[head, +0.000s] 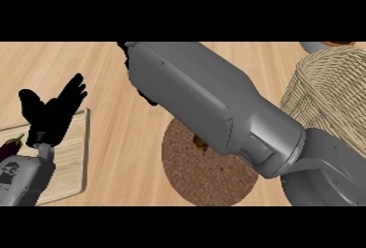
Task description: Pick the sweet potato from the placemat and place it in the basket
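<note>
Head view: the right forearm (214, 111) crosses the counter (121, 140) and hides the placemat's upper right part.

The round brown placemat (204, 179) lies near the counter's lower edge; a small orange-brown bit of the sweet potato (199, 142) shows on it at the forearm's rim. The right hand (146, 97) is mostly hidden, so whether its fingers are apart or together cannot be told. The woven basket (325, 104) stands at the right edge. The left hand (50, 114) rests at the left edge, fingers straight and spread, over a wooden cutting board (71, 160).
</note>
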`<control>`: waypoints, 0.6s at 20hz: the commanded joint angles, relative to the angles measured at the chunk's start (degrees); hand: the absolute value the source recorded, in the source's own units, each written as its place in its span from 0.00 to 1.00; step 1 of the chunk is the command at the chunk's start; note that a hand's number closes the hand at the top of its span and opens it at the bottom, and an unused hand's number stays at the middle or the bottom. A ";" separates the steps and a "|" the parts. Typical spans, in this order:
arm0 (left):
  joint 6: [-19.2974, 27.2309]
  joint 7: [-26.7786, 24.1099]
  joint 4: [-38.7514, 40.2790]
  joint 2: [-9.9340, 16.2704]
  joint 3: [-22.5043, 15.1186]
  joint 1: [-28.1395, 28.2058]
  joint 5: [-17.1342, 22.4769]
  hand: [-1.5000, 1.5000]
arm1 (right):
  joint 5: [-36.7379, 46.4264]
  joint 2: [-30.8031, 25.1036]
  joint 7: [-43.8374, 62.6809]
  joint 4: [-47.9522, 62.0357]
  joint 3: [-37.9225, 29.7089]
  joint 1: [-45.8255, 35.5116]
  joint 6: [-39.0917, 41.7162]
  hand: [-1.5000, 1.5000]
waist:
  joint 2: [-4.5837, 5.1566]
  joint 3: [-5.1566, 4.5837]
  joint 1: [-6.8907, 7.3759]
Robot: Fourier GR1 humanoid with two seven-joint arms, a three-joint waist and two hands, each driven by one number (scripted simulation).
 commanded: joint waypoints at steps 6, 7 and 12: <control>0.61 -1.07 -0.17 -0.46 1.08 2.15 -1.33 0.50 | -9.38 0.44 7.22 3.99 -6.40 -5.87 7.89 0.00 | -0.59 0.18 -1.99; -0.07 -2.21 3.54 -0.30 2.61 0.44 -0.77 0.50 | -10.58 0.44 8.21 4.05 -9.29 -9.20 8.80 0.00 | -0.70 0.19 -3.14; 0.54 0.07 -2.37 0.53 3.18 4.27 -0.94 0.50 | -6.27 0.02 6.69 -5.68 -7.23 -1.23 0.00 0.00 | -1.33 0.35 -4.23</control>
